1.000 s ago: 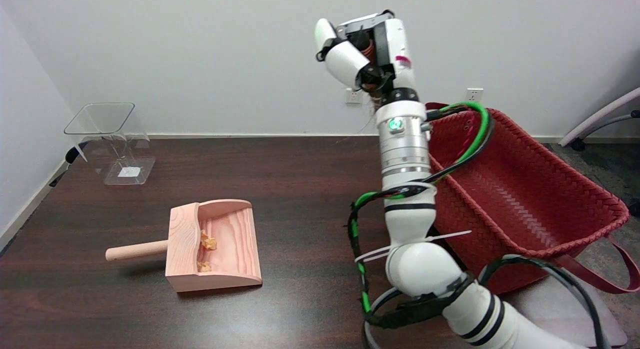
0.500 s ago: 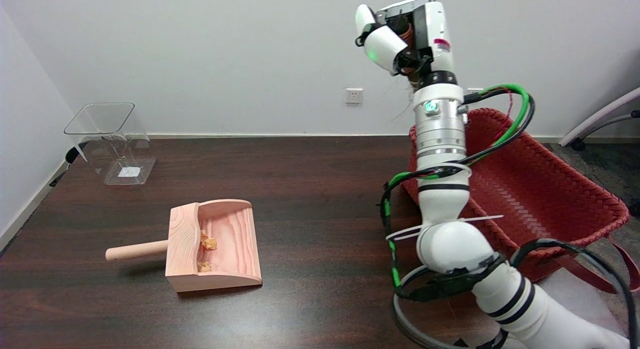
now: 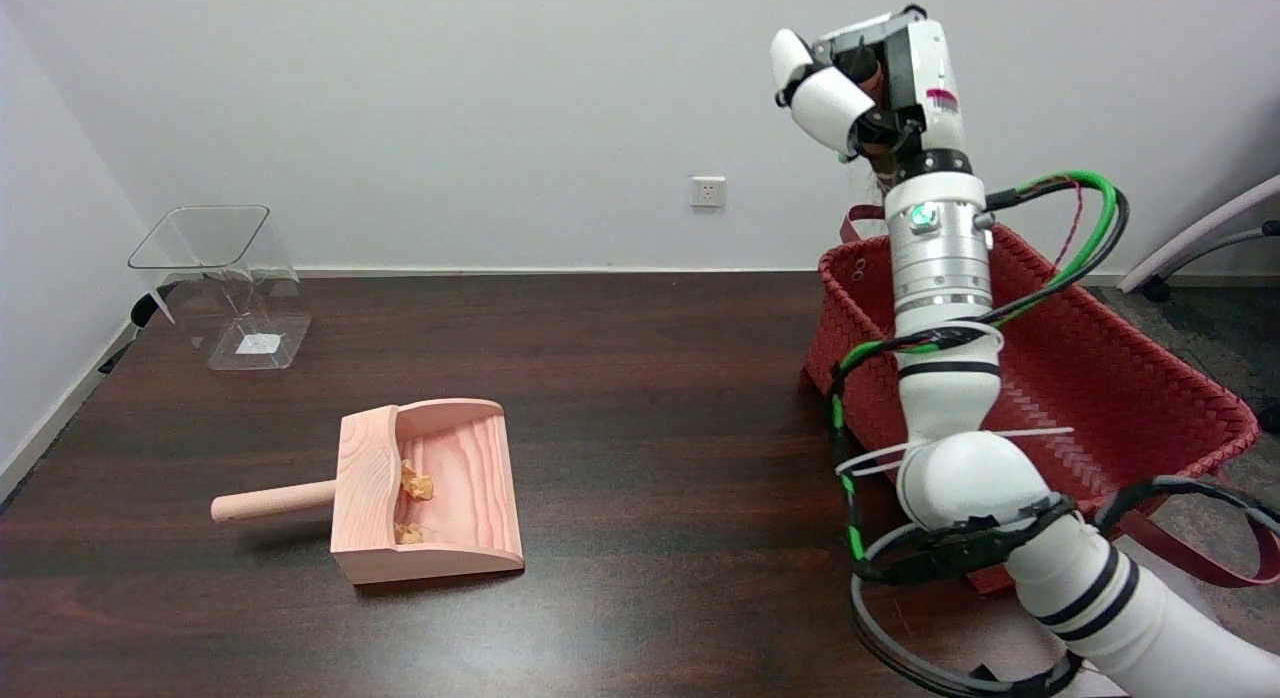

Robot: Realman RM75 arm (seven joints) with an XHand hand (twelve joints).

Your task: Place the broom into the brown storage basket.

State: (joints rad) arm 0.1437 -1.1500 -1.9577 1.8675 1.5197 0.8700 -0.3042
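Observation:
My right hand (image 3: 868, 83) is raised high at the upper right, above the far left corner of the reddish-brown woven basket (image 3: 1130, 378). Its fingers are curled around the broom (image 3: 874, 77), of which only a small brown part shows between them; a few thin bristles hang just below the wrist. The rest of the broom is hidden by the hand. The basket stands at the table's right end, and my forearm crosses in front of its left wall.
A wooden dustpan (image 3: 430, 490) with small crumbs (image 3: 416, 484) lies at the table's front left, handle pointing left. A clear plastic bin (image 3: 225, 278) stands at the far left corner. A chair base (image 3: 1200, 243) shows beyond the basket.
My right arm has swung to the right with the broom in its hand, from over the table's middle to above the basket's left end. Dustpan and bin have not moved.

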